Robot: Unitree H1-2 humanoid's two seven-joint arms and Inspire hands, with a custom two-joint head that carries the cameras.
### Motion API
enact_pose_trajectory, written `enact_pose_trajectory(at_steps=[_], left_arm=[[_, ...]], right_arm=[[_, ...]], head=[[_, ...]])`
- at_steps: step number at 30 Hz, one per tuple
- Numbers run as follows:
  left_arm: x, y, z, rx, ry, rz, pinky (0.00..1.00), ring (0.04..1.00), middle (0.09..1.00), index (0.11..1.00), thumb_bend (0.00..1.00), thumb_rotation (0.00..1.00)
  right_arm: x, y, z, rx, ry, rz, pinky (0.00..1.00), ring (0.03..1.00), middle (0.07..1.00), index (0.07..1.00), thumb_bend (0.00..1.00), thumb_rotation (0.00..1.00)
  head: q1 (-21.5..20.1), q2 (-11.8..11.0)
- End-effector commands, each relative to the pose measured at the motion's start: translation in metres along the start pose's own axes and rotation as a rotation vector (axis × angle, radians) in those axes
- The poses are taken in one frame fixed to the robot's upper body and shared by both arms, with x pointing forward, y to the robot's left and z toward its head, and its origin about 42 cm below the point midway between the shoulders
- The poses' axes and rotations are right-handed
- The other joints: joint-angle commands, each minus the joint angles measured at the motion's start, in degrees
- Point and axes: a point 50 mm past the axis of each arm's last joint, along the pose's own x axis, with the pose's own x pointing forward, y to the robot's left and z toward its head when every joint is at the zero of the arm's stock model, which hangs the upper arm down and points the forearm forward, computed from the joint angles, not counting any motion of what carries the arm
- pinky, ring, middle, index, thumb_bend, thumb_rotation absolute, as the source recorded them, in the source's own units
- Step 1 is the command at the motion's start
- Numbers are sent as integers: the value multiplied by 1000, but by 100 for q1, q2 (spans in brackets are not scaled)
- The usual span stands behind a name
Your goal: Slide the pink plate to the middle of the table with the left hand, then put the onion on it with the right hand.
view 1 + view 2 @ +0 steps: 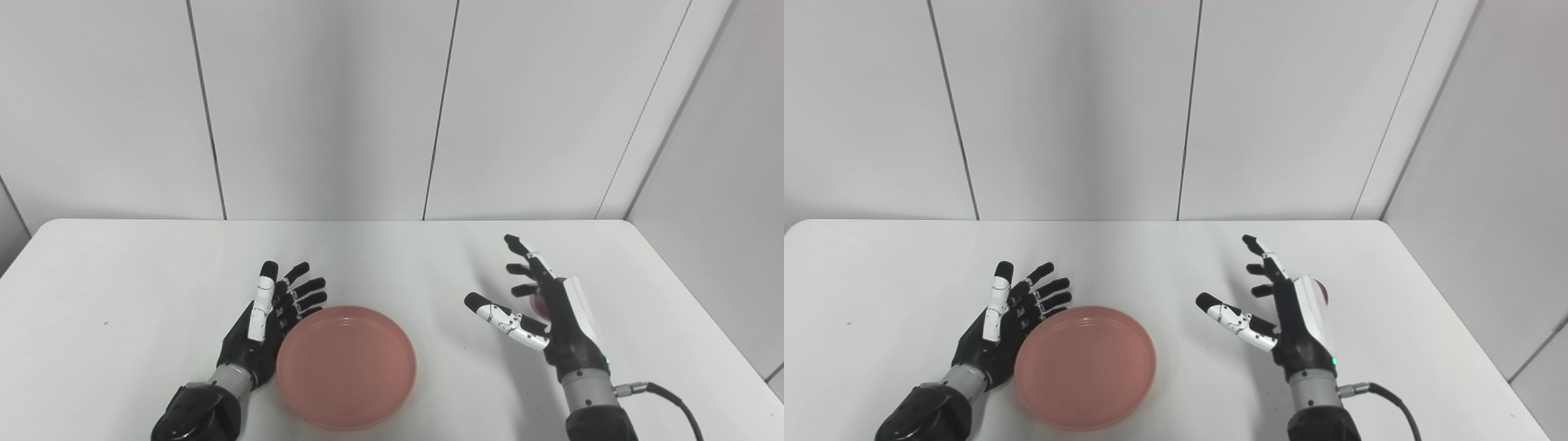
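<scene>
The pink plate lies flat near the front of the white table, left of centre, with nothing on it. My left hand is open, palm turned to the plate's left rim, fingers close to or touching it. My right hand stands open on its edge to the right, thumb pointing toward the plate. The onion is a small dark-red shape mostly hidden behind that hand, on the table beside its back; only a sliver shows in each eye view.
The table's right edge runs close past the right hand. A black cable trails from the right wrist. Grey wall panels stand behind the table's far edge.
</scene>
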Motion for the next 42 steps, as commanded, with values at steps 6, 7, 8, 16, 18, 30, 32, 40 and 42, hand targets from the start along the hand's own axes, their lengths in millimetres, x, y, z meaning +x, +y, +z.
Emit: enact_pose_trajectory(at_steps=[6, 7, 8, 16, 18, 30, 32, 40, 42], left_arm=[[-4, 15, -17, -16, 82, 22, 823, 816, 819, 882, 841, 965], [-4, 15, -17, -15, 81, 19, 819, 816, 819, 883, 841, 965], [-4, 16, -18, -15, 81, 15, 817, 819, 823, 890, 845, 968], [-5, 16, -19, -17, 81, 16, 814, 819, 822, 888, 852, 963], [-5, 16, -19, -18, 82, 19, 810, 814, 819, 881, 860, 957], [-5, 16, -21, -14, 86, 23, 823, 817, 823, 880, 860, 958], [-5, 15, -21, -15, 86, 22, 819, 818, 825, 883, 855, 961], [-4, 15, -20, -11, 85, 29, 822, 815, 818, 880, 857, 965], [-4, 16, -20, -10, 82, 29, 822, 814, 817, 878, 855, 966]], right_arm=[[25, -24, 10, -188, -89, -97, 627, 780, 867, 857, 930, 410], [27, -25, 8, -234, -91, -104, 618, 778, 862, 848, 949, 401], [29, -26, 7, -275, -96, -108, 605, 775, 857, 836, 978, 394], [55, -50, -6, -489, -31, -5, 696, 862, 889, 832, 1000, 350], [63, -58, -5, -523, 5, 55, 707, 882, 900, 837, 1000, 321], [110, -83, -13, -696, 139, 272, 695, 872, 880, 808, 1000, 283], [113, -83, -16, -718, 151, 275, 739, 878, 881, 808, 1000, 282], [128, -84, -24, -748, 194, 313, 782, 892, 895, 814, 1000, 288], [133, -84, -26, -750, 217, 339, 768, 895, 900, 817, 1000, 288]], head=[[-199, -55], [-199, -55], [-199, -55], [-187, -69], [-187, -69], [-143, -91], [-128, -89], [-96, -99], [-79, -103]])
